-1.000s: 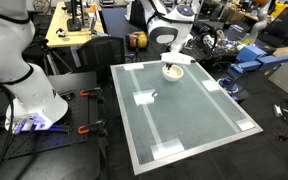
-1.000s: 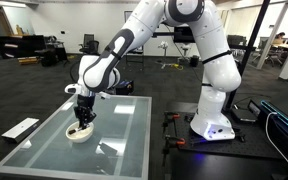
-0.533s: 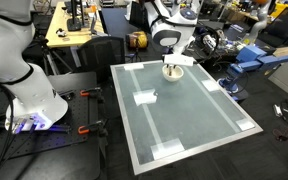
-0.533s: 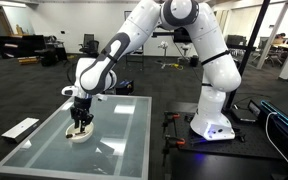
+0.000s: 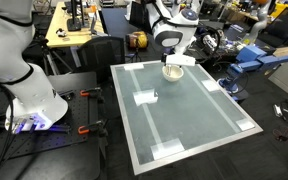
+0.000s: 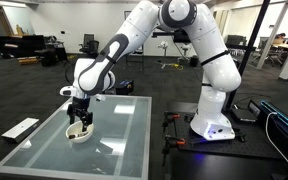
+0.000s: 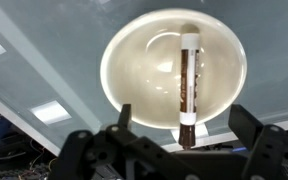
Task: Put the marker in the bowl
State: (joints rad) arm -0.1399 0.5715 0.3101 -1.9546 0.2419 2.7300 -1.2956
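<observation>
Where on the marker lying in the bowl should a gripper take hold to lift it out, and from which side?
Probably mid-barrel on the marker, coming from straight above, with the jaws closing across its thin width. It lies lengthwise across the bowl, whose raised rim would hinder a side approach.

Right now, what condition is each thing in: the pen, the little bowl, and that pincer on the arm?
pincer: open, holding nothing, hovering above the bowl.
bowl: upright on the glass table, with the marker in it.
marker: lying across the inside of the bowl, not gripped, lighter end pointing away from the pincer.
</observation>
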